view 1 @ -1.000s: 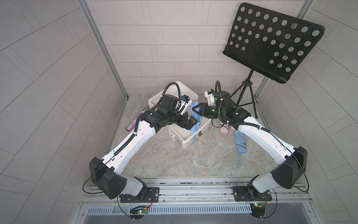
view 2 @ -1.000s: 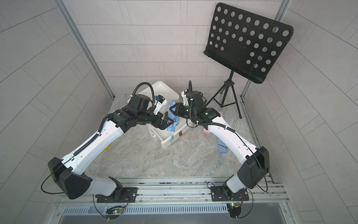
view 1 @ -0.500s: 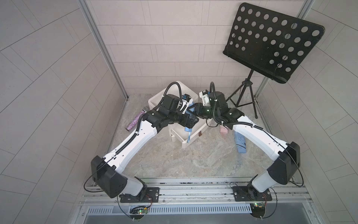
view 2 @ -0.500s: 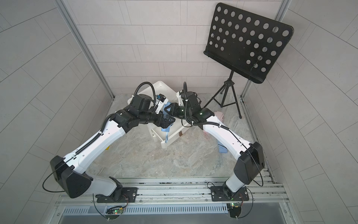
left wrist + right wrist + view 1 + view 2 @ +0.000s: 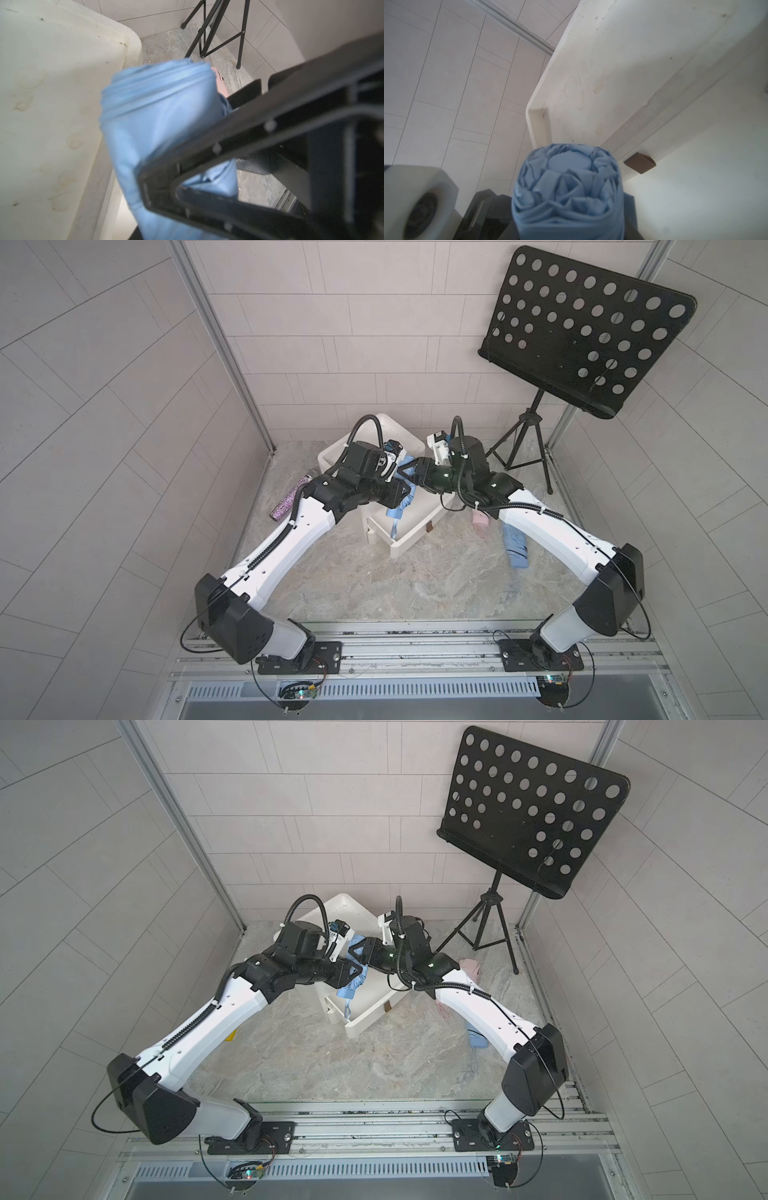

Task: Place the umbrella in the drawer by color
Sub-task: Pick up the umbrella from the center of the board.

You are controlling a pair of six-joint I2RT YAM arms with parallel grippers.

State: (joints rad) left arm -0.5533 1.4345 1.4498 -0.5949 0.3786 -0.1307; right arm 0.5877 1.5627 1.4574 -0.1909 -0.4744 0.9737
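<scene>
now left claw [image 5: 408, 492] clamps blue umbrella [image 5: 394, 512] above open drawer [image 5: 415, 541]; right claw [image 5: 406, 467] state unclear.

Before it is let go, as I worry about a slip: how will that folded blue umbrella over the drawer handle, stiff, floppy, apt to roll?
The blue umbrella looks pleated at its end, so its cloth probably gives and slides under a grip. It hangs straight, so likely stiff inside. Its round section may roll; the drawer walls should stop that.
</scene>
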